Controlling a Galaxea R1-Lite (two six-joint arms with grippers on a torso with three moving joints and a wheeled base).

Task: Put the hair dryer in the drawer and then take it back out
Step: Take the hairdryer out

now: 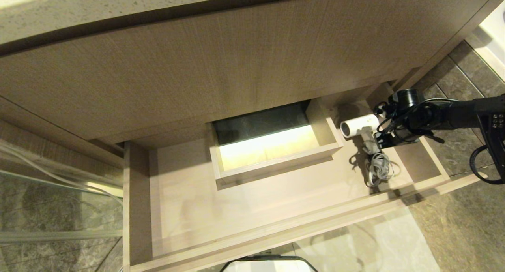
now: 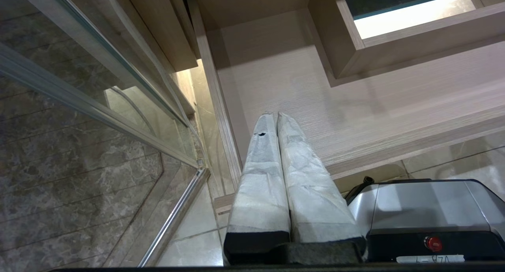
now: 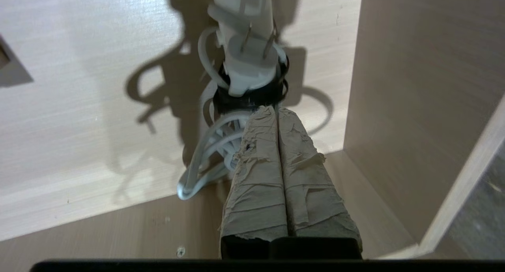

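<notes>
One hair dryer [image 1: 358, 126] lies in the open drawer [image 1: 252, 209], near its right end and toward the back wall, barrel pointing toward the boxed cut-out [image 1: 272, 145] at the drawer's middle. Its white cord [image 1: 379, 166] sits bundled on the drawer floor just in front of it, plug [image 3: 246, 64] tucked against the handle. My right end effector [image 3: 276, 114] hangs over the drawer's right end, just beside the bundled cord, taped fingers [image 3: 260, 173] pressed together with nothing between them; whether the tips touch the cord I cannot tell. My left end effector [image 2: 275, 120] is parked above the drawer's front left corner, fingers also closed flat on each other, empty.
</notes>
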